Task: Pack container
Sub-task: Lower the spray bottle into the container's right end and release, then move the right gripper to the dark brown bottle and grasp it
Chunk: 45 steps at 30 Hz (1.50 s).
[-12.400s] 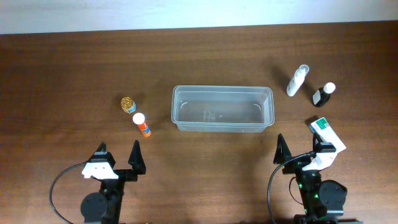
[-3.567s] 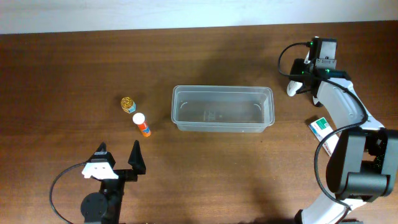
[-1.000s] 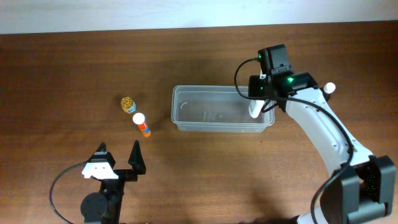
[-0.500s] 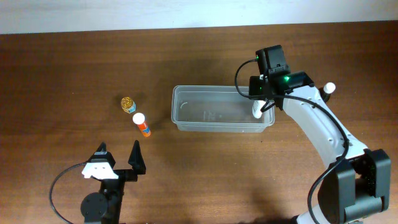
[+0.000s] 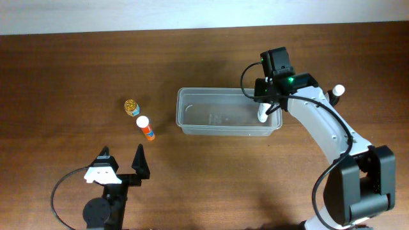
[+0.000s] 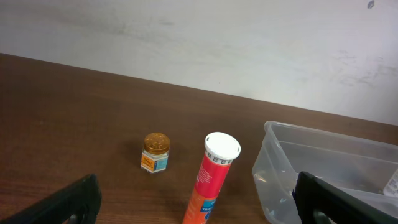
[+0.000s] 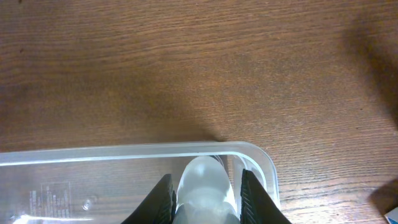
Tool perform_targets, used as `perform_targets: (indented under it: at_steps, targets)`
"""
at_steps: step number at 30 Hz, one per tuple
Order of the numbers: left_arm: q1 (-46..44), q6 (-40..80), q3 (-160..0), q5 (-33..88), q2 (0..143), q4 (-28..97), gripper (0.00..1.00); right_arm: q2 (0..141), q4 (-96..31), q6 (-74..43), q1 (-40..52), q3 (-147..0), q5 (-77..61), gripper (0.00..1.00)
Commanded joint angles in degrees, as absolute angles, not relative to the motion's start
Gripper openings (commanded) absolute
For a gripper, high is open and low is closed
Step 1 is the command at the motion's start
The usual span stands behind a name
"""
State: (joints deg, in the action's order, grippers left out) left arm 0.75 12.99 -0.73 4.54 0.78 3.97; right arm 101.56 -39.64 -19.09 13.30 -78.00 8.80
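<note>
Fingers (image 7: 163,196) have carried white tube (image 7: 204,185) into container (image 5: 228,90).

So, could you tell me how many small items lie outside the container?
4: a gold-lidded jar and an orange tube left of the container, a white-capped bottle and a green-and-white box right of it. The right arm hides the box.

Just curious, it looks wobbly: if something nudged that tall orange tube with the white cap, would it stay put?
Probably not. The orange tube stands upright, tall and narrow, so a nudge near its white cap would likely tip it. Being round, it may then roll.
</note>
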Motion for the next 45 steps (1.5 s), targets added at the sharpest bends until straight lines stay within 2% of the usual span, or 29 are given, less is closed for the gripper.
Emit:
perform_targets:
  at_steps: [1,3,22,23,28,34,37,41,45]
  targets:
    - [1.02,12.1,-0.51,5.17,0.3,4.12,0.99,101.54,-38.79,-20.03,13.87,-79.02,9.52,0.23]
    - [1.02,12.1,-0.51,5.17,0.3,4.12,0.99,101.54,-38.76,-20.03,13.87,-79.02,9.52,0.32]
    - [1.02,12.1,-0.51,5.17,0.3,4.12,0.99,99.42,-36.91,-16.73,13.76,-82.96,14.22,0.32]
    - [1.02,12.1,-0.51,5.15,0.3,4.12,0.99,98.7,-37.69,-16.73,13.76,-84.62,14.22,0.32]
    - [1.02,12.1,-0.51,5.17,0.3,4.12,0.99,95.83,-46.41,-12.25,13.76,-95.11,16.75,0.49]
    - [1.02,12.1,-0.51,5.15,0.3,4.12,0.99,93.41,-59.92,-12.47,13.76,-104.25,31.03,0.51]
    - [1.02,12.1,-0.51,5.15,0.3,4.12,0.99,91.24,-64.23,-14.33,13.37,-104.73,35.22,0.56]
    - [1.02,12.1,-0.51,5.17,0.3,4.12,0.99,90.13,-68.23,-17.02,9.69,-104.71,34.79,0.57]
    - [1.02,12.1,-0.51,5.17,0.3,4.12,0.99,90.5,-68.82,-15.11,3.77,-104.07,27.79,0.58]
